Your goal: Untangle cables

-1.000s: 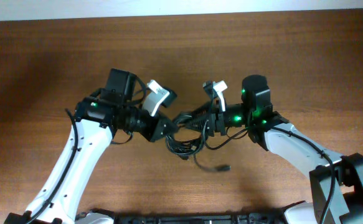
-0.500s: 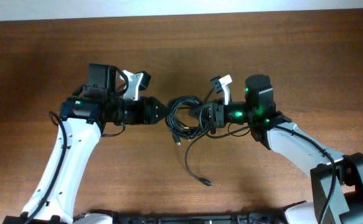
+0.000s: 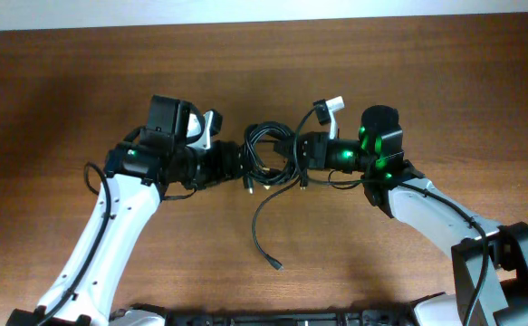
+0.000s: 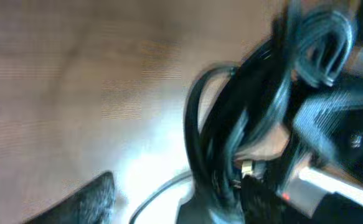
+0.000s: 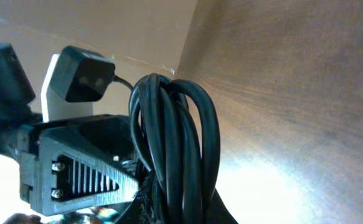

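Thin black cables (image 5: 181, 143), coiled, hang between my left claw (image 3: 243, 165) and right claw (image 3: 293, 154), only the right clamped on them; one end trails near.

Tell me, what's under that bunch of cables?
The brown table. One loose end of the cables trails down onto it. The spot right beneath the bunch is hidden.

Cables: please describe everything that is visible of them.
The cables are thin, black and smooth, bunched in one tangled coil of several loops. The coil sits between the left pincer and the right pincer, and only the right one seems to grip it. One loose strand curves away from it across the wooden table and ends in a small plug.
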Available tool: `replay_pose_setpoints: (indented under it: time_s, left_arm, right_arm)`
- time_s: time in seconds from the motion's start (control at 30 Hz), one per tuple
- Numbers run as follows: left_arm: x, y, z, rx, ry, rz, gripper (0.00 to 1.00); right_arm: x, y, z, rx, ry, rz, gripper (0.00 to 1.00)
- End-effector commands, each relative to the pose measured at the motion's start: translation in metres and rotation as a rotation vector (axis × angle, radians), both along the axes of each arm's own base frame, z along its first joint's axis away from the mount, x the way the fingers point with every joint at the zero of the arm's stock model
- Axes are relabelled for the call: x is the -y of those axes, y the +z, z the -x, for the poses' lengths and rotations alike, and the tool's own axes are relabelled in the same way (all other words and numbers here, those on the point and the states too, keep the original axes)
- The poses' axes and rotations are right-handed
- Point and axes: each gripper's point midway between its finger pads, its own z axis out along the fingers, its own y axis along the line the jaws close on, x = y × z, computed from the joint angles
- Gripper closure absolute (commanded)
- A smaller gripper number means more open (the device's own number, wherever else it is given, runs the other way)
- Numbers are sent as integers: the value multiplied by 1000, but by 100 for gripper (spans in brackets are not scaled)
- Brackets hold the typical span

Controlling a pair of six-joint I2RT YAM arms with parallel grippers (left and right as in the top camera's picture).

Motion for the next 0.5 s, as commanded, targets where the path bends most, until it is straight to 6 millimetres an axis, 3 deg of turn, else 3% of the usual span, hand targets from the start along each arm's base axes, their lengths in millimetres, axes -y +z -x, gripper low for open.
replay_pose_setpoints:
  time_s: [0.0, 0.1, 0.27, 0.37, 0.47]
  left_arm:
    - [6, -4, -7, -6, 60, 57, 32]
    - [15, 2, -9, 19, 31, 103, 34]
    - [28, 7, -12, 23, 48, 130, 45]
    - [36, 8, -11, 26, 49, 127, 69]
    - [28, 1, -12, 20, 79, 76, 91]
  right_arm:
    - [0, 4, 2, -91, 0, -35, 96]
    - [1, 3, 1, -149, -16, -46, 96]
    - [-1, 1, -5, -213, -71, -50, 96]
    - [-7, 0, -2, -209, -67, -45, 96]
    - [-6, 1, -3, -205, -72, -47, 96]
